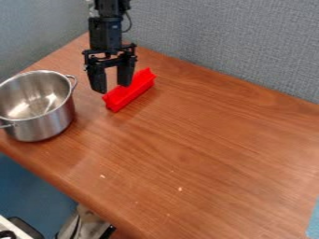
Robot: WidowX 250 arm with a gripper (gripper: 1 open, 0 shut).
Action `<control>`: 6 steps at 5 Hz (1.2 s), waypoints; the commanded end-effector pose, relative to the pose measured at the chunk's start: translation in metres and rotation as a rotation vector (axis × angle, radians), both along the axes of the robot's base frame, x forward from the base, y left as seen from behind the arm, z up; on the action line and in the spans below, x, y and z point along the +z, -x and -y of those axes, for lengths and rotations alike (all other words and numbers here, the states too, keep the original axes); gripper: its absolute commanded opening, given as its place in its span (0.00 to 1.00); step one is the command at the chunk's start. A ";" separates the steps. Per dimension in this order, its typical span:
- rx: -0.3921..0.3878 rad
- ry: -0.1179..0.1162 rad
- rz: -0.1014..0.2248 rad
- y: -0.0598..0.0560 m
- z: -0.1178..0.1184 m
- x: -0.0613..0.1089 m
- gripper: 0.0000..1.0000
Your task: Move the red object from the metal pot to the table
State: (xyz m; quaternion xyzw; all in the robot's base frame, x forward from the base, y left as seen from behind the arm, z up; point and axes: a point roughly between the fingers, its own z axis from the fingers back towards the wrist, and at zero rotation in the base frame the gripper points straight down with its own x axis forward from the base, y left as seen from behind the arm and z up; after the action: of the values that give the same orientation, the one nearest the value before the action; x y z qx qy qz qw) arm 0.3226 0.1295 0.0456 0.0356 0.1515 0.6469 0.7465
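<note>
Pincer (112, 76): black, two-fingered, pointing steeply down at the far left of the table; jaws spread wide, nothing between them, nothing held. Fingertips hang just above the left end of the red object; contact cannot be told from this view

Red object (130, 90): bright red ridged bar, lying flat on the table (200, 149) to the right of the metal pot (35, 105), slanting from lower left to upper right. Apart from the pot, not inside it

Metal pot: shiny steel, no lid, upright near the table's left edge; the interior that shows looks empty

State of task, as judged: the bar still rests on the wood and out of the pot, so the move appears yet to be done. Left to do, by the look of it: gripping the bar and moving it

Surroundings: grey-blue textured wall behind; some blurred items below the table's front edge, too small to name

Obstructions: none on the tabletop; bare wood to the right and front
</note>
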 end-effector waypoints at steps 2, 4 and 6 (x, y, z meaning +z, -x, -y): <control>0.266 0.008 -0.022 0.001 -0.012 -0.004 1.00; 0.224 -0.029 -0.002 0.001 -0.019 0.004 1.00; 0.199 -0.059 0.062 -0.003 -0.034 0.022 1.00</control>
State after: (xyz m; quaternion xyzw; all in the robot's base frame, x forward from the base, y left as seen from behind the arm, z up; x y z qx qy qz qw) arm 0.3178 0.1550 0.0345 0.0383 0.1605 0.7156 0.6787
